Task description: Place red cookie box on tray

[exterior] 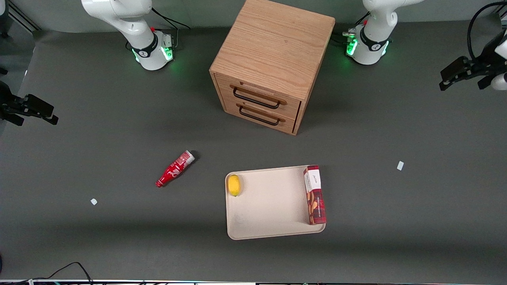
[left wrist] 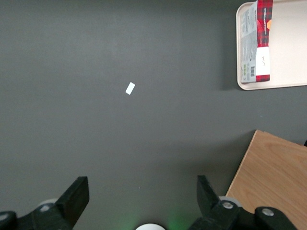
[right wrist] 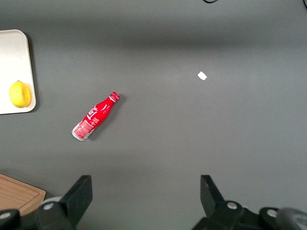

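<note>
Lying on tray [exterior: 269, 206] w/ long side along the rim at working arm's end: red cookie box [exterior: 315, 194], white end pointing away from front cam, fully inside tray, touching or just beside that rim. Sharing same tray at the parked arm's end, well apart from box: yellow lemon [exterior: 234, 185]. Resting on grey desk [exterior: 396, 221] nr tray, toward parked arm's end, on its side: small red bottle [exterior: 174, 168], tilted diagonally. Also two small white scraps on desk, one [exterior: 94, 201] toward parked arm's end, one [exterior: 400, 165] toward working arm's. Standing farther from cam than tray: wooden drawer cabinet [exterior: 269, 65], two drawers w/ dark handles, both shut. Hovering high at working arm's end, well apart from box & tray: hand [exterior: 455, 77], fingers [left wrist: 76, 196] spread wide, gripping nothing, over bare desk.
</note>
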